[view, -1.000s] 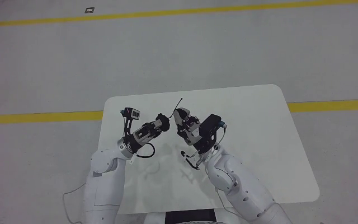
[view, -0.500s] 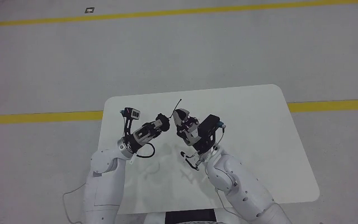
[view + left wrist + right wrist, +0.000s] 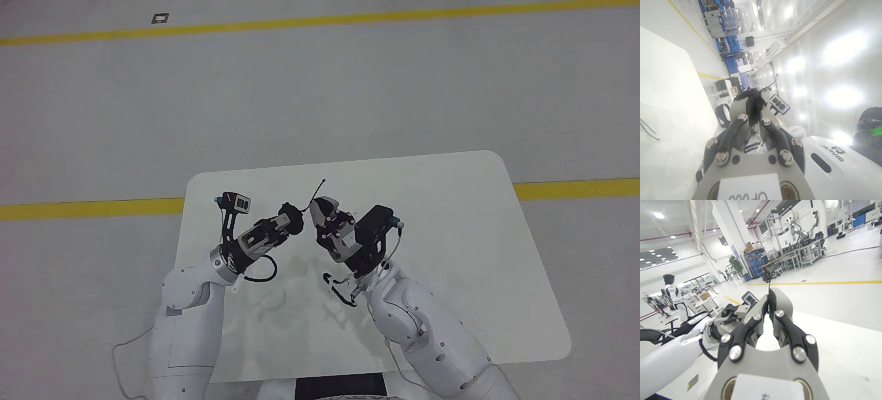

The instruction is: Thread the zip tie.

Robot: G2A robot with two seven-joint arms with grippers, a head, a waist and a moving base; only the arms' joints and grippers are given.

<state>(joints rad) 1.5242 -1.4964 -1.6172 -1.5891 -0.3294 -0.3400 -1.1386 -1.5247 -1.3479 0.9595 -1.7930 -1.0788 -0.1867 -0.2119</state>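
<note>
Found the right gripper (image 3: 769, 297) clenched on the thin black plastic zip tie (image 3: 770, 281), just right of centre in the top view, free tail poking past the fingertips toward the upper part of the frame. Found the left gripper (image 3: 753, 101) closed as well, nipping a crumpled black lump (image 3: 755, 103); could not tell it for the tie's head end or mere padding. Placed both tools nose to nose, close together, above the left-centre of the rounded white table (image 3: 450, 200); touching or not, could not say. Judged the threading not yet done. Feared a miss: a slender tail, held well back from its tip, apt to flex and wander past the head's slot instead of into it. Feared also a slip: a narrow, smooth strap, liable to twist or creep between the pads under any push against resistance. Reckoned on a drop to the table as the worst of it, with a fresh grasp of so thin a strap hard to make.
</note>
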